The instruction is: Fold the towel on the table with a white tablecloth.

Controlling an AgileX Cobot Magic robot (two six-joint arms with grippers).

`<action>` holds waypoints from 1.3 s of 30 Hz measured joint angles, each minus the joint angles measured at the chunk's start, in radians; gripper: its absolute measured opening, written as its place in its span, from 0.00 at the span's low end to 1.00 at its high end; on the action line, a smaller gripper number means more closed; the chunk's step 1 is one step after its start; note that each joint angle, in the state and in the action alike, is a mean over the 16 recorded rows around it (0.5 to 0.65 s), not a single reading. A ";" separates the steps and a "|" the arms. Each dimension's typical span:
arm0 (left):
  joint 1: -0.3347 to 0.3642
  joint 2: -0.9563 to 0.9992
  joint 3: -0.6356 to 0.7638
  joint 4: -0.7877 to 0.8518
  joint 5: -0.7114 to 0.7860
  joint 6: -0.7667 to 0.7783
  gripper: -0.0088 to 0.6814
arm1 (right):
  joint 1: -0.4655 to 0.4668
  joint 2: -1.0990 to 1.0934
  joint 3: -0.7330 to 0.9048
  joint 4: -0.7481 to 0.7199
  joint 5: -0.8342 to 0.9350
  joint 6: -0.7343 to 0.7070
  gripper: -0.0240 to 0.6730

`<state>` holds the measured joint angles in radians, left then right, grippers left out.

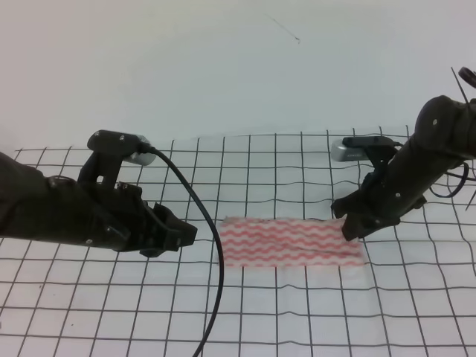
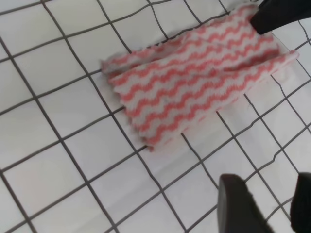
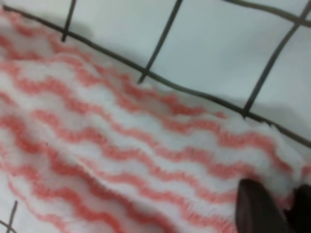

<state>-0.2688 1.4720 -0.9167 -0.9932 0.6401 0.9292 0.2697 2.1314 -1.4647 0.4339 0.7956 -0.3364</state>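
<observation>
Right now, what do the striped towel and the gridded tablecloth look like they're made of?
The towel looks like thin, soft matte fabric, possibly nonwoven: its surface looks fuzzy in the right wrist view and it lies in limp folds. The tablecloth looks like smooth matte cloth with printed lines; it ripples slightly, so it's likely thin fabric.

We see the towel, thin, pink-red and white wavy stripes, lying flat as a long band on the tablecloth, already doubled over along its length. The tablecloth is white with a thin black square grid and covers the table. The towel's long side runs left to right.
</observation>
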 joint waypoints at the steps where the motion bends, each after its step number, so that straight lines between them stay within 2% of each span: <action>1: 0.000 0.000 0.000 -0.001 0.000 0.000 0.35 | 0.000 -0.005 0.000 0.001 0.000 -0.001 0.26; 6: 0.000 0.001 0.000 -0.002 0.001 -0.001 0.36 | 0.003 -0.028 0.003 0.003 0.002 -0.008 0.14; 11: 0.000 0.001 0.000 -0.005 0.001 -0.002 0.36 | 0.005 -0.051 0.005 0.019 0.013 -0.020 0.09; 20: 0.000 0.001 0.000 -0.006 -0.009 0.000 0.36 | 0.027 -0.063 0.006 0.119 0.017 -0.089 0.07; 39: 0.000 0.000 0.000 0.001 -0.031 0.009 0.36 | 0.157 -0.023 -0.010 0.350 -0.100 -0.219 0.07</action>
<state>-0.2688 1.4720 -0.9167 -0.9923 0.6093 0.9381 0.4263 2.1083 -1.4742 0.7839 0.6959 -0.5550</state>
